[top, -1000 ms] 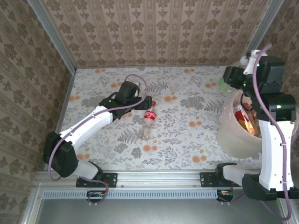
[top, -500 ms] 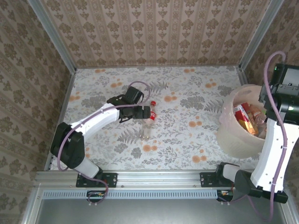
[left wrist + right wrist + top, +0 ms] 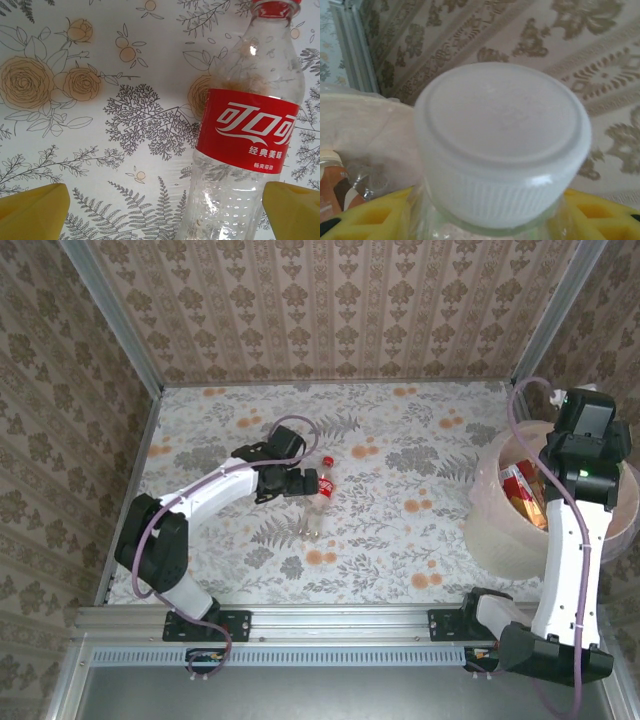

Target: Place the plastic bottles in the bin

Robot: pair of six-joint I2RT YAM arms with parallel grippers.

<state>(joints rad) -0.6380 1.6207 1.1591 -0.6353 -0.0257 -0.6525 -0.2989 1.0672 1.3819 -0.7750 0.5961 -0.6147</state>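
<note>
Left gripper (image 3: 163, 212): yellow fingers spread wide, flanking a clear plastic Coca-Cola bottle (image 3: 245, 135) that lies on the floral-print table (image 3: 400, 530). The bottle has a red cap and a red label with white Chinese Coca-Cola script.

Right gripper (image 3: 487, 215): above the pale round bin (image 3: 500, 530), its fingers flanking a clear bottle with a ribbed white cap (image 3: 502, 135). Whether it is pinching the bottle or has loosened cannot be told.

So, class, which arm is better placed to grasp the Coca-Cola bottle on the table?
Left. Its open gripper straddles the Coca-Cola bottle, one finger on either side. The right gripper is up at the bin with a white-capped bottle between its fingers.
</note>
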